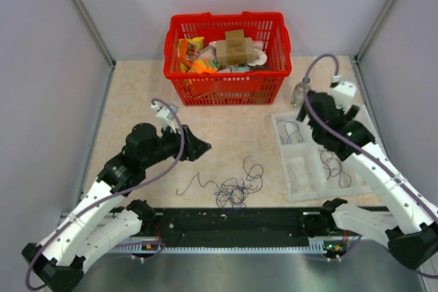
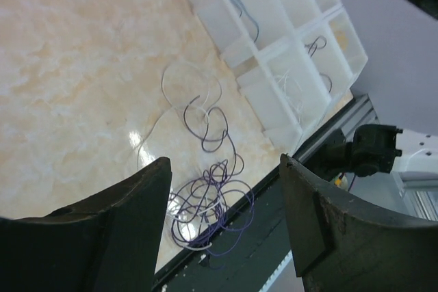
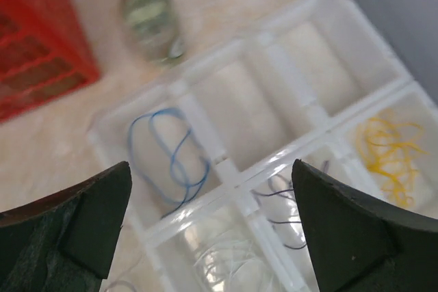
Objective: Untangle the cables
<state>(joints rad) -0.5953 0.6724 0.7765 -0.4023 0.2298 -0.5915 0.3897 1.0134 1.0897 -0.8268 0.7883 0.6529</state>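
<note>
Here, a loose tangle of purple and white cables (image 1: 233, 193) lies on the beige surface (image 1: 137, 107) near its front edge, between the two arms. The left fingers (image 2: 130, 217) hover above it, spread apart. The right fingers (image 3: 89, 217), also apart, hang over a clear divided tray (image 3: 226, 169). It holds a blue cable (image 3: 171, 158), a yellow cable (image 3: 387, 148), and purple and white strands in separate compartments. A red basket (image 1: 226, 90) stands behind.

Left arm (image 1: 102, 200) and right arm (image 1: 387, 179): white links, black joints, black wedge fingers (image 2: 116, 230), purple lead (image 1: 181, 141) along each
</note>
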